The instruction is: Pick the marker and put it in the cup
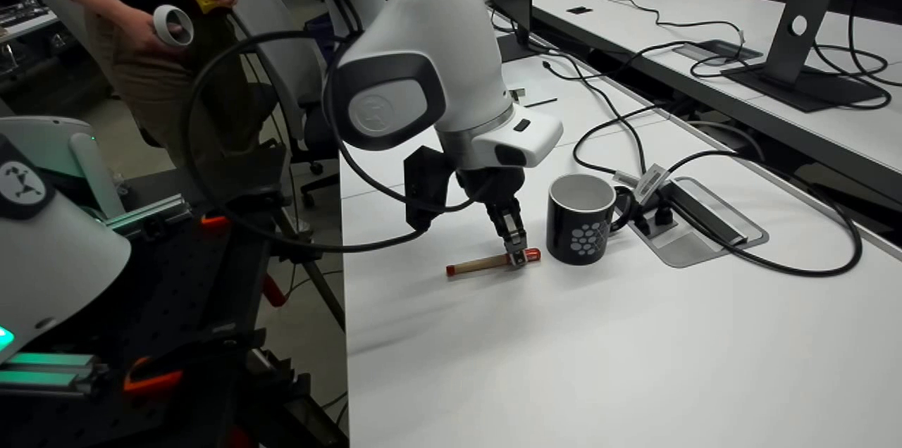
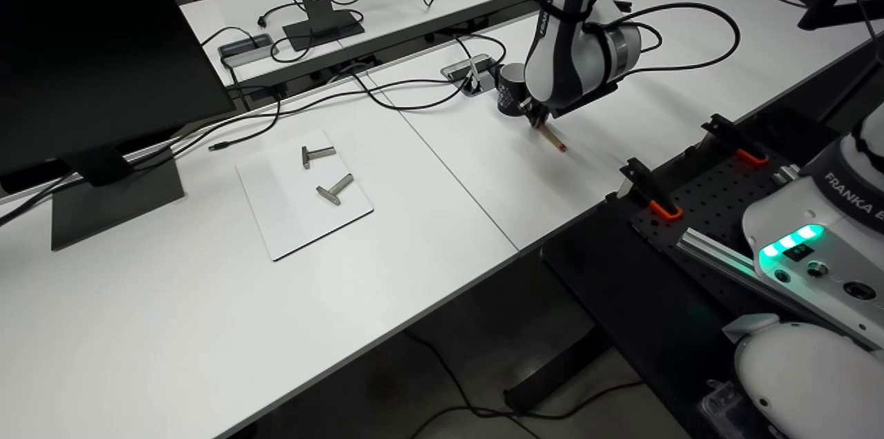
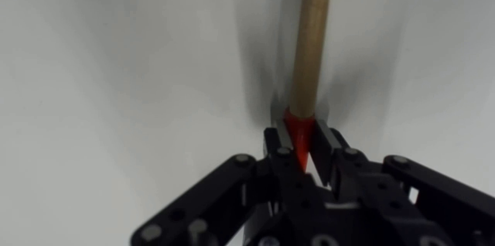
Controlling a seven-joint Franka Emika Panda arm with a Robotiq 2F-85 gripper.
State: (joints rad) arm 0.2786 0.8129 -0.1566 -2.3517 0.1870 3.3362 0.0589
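Evidently the hand (image 3: 303,132) is clenched on the marker (image 1: 479,265), pinching it by its red end with the tan barrel jutting clear. The marker lies nearly level, right down at the surface of the white table (image 1: 578,363). Just beside it, the black mug (image 1: 580,231) stands upright, its handle toward the metal outlet panel (image 1: 690,249).

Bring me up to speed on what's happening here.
A robot arm has its gripper closed on the longer red end of a marker. Whether the marker touches the white table I can't tell. A black mug stands upright close by, the marker not yet in it. Behind, a person holds a white device.
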